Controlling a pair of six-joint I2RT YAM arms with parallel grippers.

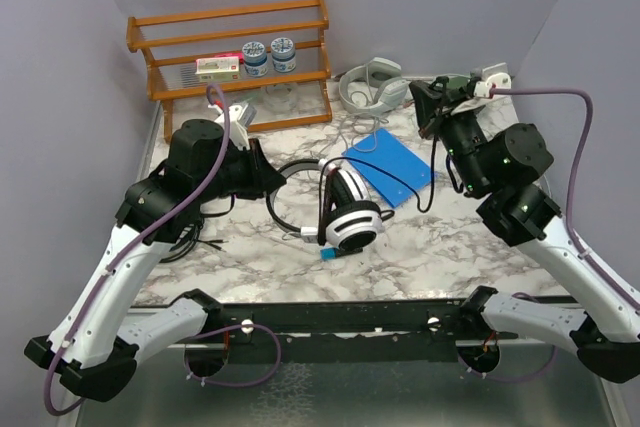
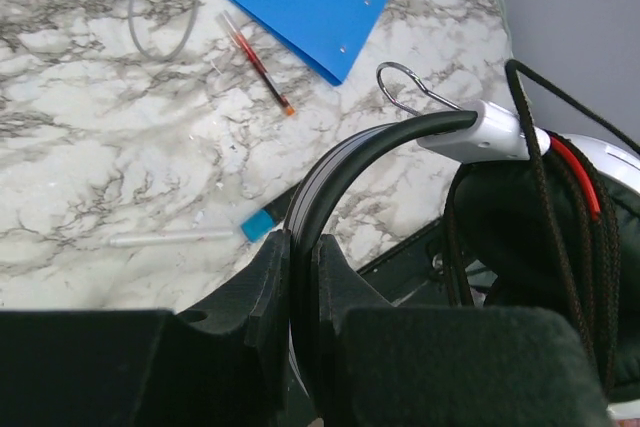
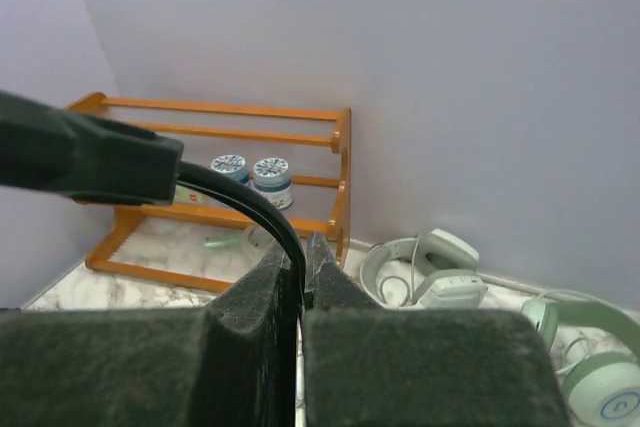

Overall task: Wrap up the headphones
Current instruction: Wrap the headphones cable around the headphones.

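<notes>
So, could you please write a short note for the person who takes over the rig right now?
Left gripper: shut on the headband of the white-and-black headphones, mid-table.
Right gripper: shut on a black cable, held up at the back right.
Pale grey-white pair: at the back, beside the wooden rack, not yet wrapped.
Done: a braided cord seems to lie over one ear cup.
Left: wind the rest, then the other pairs.

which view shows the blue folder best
Top external: the whole blue folder lies flat on the table there. The left wrist view cuts it off at the frame's top; the right wrist view does not show it.
</notes>
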